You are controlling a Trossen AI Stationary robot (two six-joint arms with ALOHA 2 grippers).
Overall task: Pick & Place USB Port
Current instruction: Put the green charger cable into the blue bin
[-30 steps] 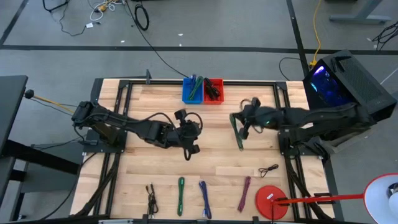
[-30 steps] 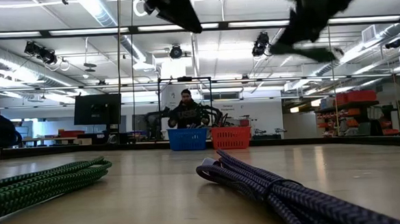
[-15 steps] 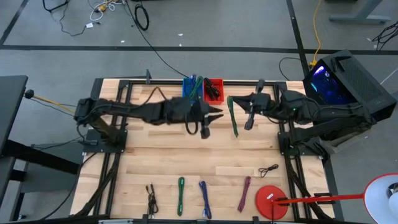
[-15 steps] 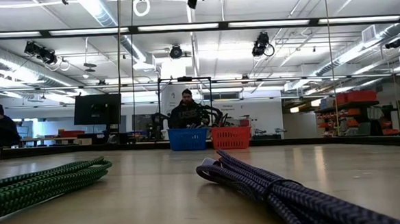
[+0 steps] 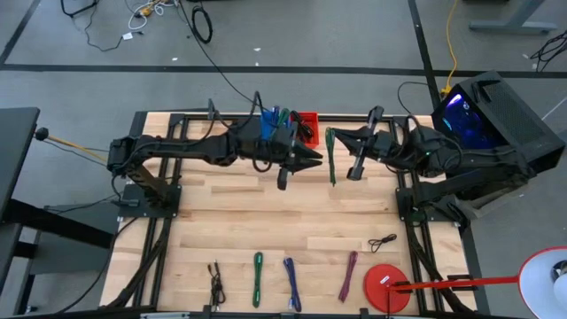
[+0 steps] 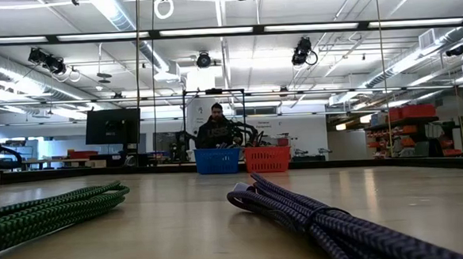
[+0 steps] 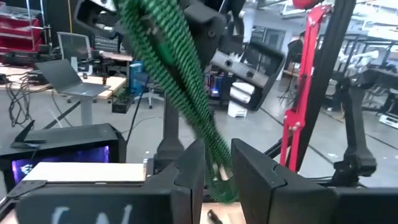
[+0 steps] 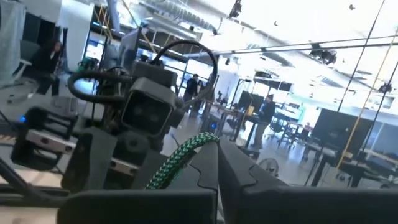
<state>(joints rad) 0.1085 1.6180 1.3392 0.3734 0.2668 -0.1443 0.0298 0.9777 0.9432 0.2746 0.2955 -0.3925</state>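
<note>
Two grippers meet over the far edge of the table, one green cable between them.
The right gripper (image 5: pixel 330 135) is clamped tight on the green cable (image 5: pixel 330 158), which hangs from it just beside the red bin (image 5: pixel 306 128) and blue bin (image 5: pixel 273 130). The left gripper (image 5: pixel 314 163) points at the cable, fingers (image 7: pixel 189 171) narrowly parted with the cable just beyond their tips. More cables lie along the table's (image 5: pixel 230 221) near edge, among them a purple one (image 5: pixel 348 275).
</note>
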